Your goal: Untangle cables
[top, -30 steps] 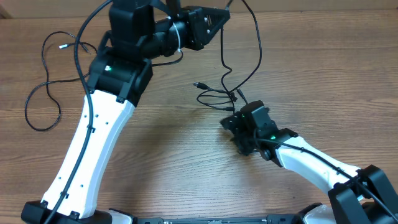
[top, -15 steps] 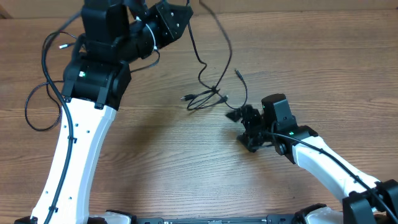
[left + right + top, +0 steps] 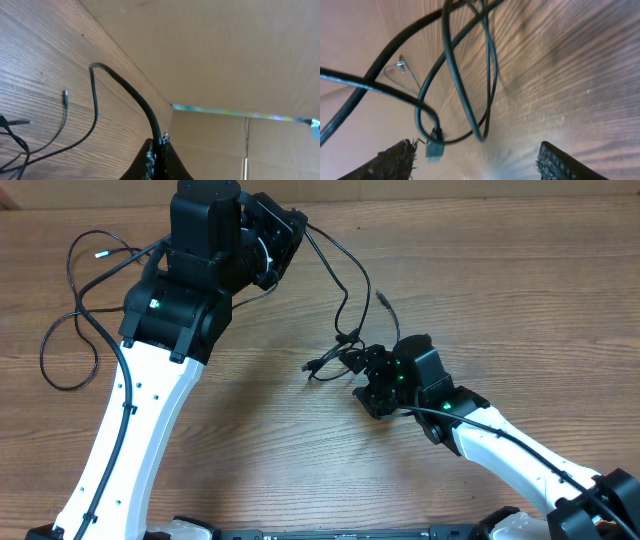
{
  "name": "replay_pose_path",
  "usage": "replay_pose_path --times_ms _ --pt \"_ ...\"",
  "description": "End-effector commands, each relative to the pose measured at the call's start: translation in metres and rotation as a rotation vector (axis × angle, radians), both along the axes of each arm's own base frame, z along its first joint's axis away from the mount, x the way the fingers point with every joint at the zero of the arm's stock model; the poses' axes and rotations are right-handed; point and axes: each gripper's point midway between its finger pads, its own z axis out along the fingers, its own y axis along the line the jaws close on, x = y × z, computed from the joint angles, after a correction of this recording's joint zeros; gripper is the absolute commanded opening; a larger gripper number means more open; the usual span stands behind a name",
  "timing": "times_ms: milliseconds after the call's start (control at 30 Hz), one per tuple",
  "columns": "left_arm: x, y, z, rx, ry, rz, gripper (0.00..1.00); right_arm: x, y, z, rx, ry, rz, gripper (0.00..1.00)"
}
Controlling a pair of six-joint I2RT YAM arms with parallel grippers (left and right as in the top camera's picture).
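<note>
Left gripper [image 3: 158, 148] is what we read first. Its jaws are pinched together on the held cord [image 3: 131, 92], which arcs out of the fingertips and falls away to the table [image 3: 300, 450]. That arm stands tall with its wrist lifted near the far edge, so the cord hangs in a slack curve rather than taut. Far to the left a loose cord [image 3: 42, 365] lies by itself in an open loop, well apart from the others.

Moving right, the held cord drops into the knot [image 3: 345, 350], a small bunch near the table's middle where the cables [image 3: 370, 86] cross. We judge these cords light, soft and a little springy. They will follow any pull, may slip through smooth pads, and could tighten if tugged from both ends. The better hold, we think, is on a single strand close to the knot. Just behind a plug [image 3: 434, 150] would also do, since the thicker body gives the pads something to stop against.

Right gripper [image 3: 480, 157] reaches in low from the lower right, forearm close over the wood. Its fingers [image 3: 564, 162] are spread wide, with several loops lying between them and nothing clamped.
</note>
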Motion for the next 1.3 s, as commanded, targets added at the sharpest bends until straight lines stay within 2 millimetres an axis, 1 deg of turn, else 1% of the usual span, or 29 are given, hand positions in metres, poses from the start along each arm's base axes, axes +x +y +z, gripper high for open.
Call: replay_pose_path --times_ms 0,133,233,367,400,500,567,600,667,733,800,833,967,1067,1133,1167,1200,1267 --pt "0.000 0.005 0.014 -0.067 0.006 0.060 0.04 0.017 -0.013 0.000 -0.074 -0.050 -0.143 0.73" --pt "-0.001 0.003 0.015 -0.101 0.026 0.066 0.04 0.021 -0.021 -0.019 -0.149 -0.041 -0.188 0.57" --pt "-0.002 0.002 0.015 -0.110 0.032 0.061 0.04 0.027 -0.023 -0.029 -0.171 -0.044 -0.207 0.56" --pt "-0.002 0.002 0.015 -0.112 0.034 0.061 0.05 0.037 -0.015 -0.027 -0.137 -0.084 -0.207 0.53" --pt "-0.002 0.002 0.015 -0.113 0.034 0.061 0.04 0.039 -0.014 -0.027 -0.133 -0.089 -0.208 0.50" --pt "0.001 0.006 0.015 -0.098 0.020 0.077 0.04 0.039 -0.015 -0.030 -0.161 -0.108 -0.182 0.21" --pt "0.007 0.017 0.017 -0.010 -0.045 0.079 0.04 0.039 -0.021 -0.034 -0.241 -0.152 -0.116 0.04" --pt "0.010 0.023 0.021 0.049 -0.096 0.064 0.04 0.038 -0.029 -0.038 -0.297 -0.169 -0.082 0.04" --pt "0.018 0.038 0.026 0.179 -0.193 0.033 0.04 0.036 -0.053 -0.047 -0.400 -0.160 -0.046 0.04" --pt "0.025 0.058 0.029 0.291 -0.263 0.028 0.04 0.033 -0.086 -0.051 -0.483 -0.113 -0.050 0.04" --pt "0.034 0.089 0.032 0.404 -0.316 0.050 0.04 0.029 -0.134 -0.049 -0.594 -0.040 -0.101 0.04" --pt "0.037 0.104 0.032 0.448 -0.327 0.066 0.04 0.025 -0.163 -0.045 -0.654 0.001 -0.146 0.04" --pt "0.043 0.160 0.029 0.574 -0.328 0.127 0.04 0.014 -0.258 -0.023 -0.839 0.072 -0.286 0.04" --pt "0.043 0.193 0.028 0.671 -0.332 0.156 0.04 0.000 -0.319 -0.014 -0.908 0.113 -0.365 0.04" --pt "0.042 0.211 0.027 0.719 -0.327 0.172 0.04 -0.013 -0.352 -0.014 -0.924 0.159 -0.426 0.04" --pt "0.041 0.219 0.025 0.727 -0.316 0.182 0.04 -0.018 -0.364 -0.015 -0.924 0.177 -0.447 0.04" --pt "0.039 0.226 0.022 0.727 -0.298 0.193 0.04 -0.024 -0.373 -0.016 -0.907 0.192 -0.469 0.04" --pt "0.036 0.230 0.018 0.708 -0.284 0.175 0.04 -0.027 -0.382 -0.017 -0.831 0.195 -0.509 0.04"
